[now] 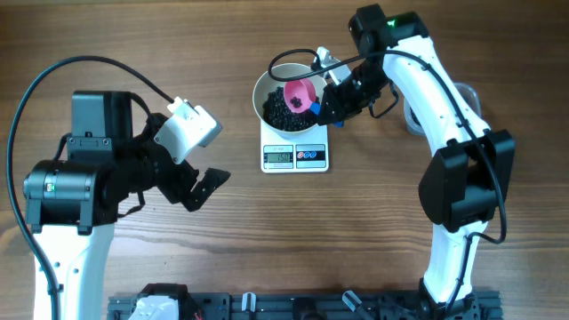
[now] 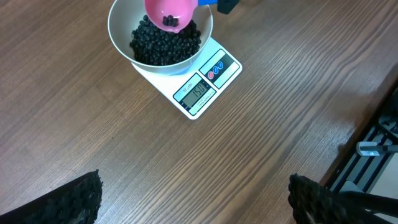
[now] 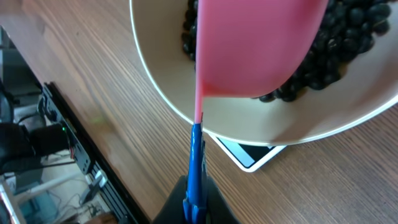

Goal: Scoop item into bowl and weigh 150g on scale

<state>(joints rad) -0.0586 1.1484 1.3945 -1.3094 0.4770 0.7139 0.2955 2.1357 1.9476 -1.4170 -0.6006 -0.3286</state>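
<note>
Since the beans get weighed in the bowl on the scale, the pink scoop is held tipped over it by the clamped-shut right gripper, while the left gripper is parked wide open, empty.

The left arm is folded at the elbow, forearm pointing inward, with a white camera block on top of the wrist. The left hand has its jaws spread fully wide with nothing between them; its ribbed black fingers sit at the two bottom corners of the wrist view. The right arm goes up, then bends back inward, wrist angled down. The right hand is clamped tight on the thin blue handle of the scoop, whose pink cup juts out just ahead of the fingertips.
</note>
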